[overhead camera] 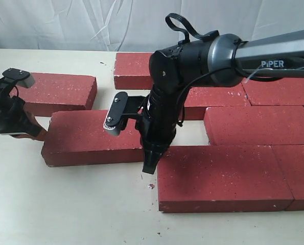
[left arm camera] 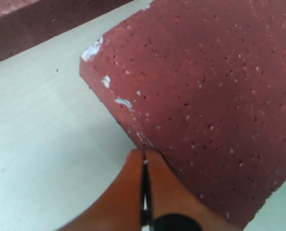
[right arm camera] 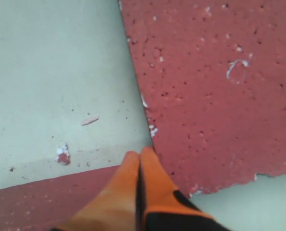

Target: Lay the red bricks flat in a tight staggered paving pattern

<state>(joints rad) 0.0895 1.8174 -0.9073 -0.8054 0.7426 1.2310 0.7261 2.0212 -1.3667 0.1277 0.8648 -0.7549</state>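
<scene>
Nearest the lens lies the front brick (overhead camera: 223, 178), flat on the table (overhead camera: 65, 204). Just beside its end the right gripper (overhead camera: 149, 168) points down, its orange fingers (right arm camera: 155, 183) pressed together on nothing. Its tips sit at the gap between this brick and a loose brick (overhead camera: 90, 135). At the loose brick's other end the left gripper (overhead camera: 41, 133) is likewise closed and empty, its fingertips (left arm camera: 128, 168) touching the brick's edge. Beyond both grippers more red bricks (overhead camera: 254, 125) lie flat in rows. A small crumb (right arm camera: 62, 155) lies near the right tips.
</scene>
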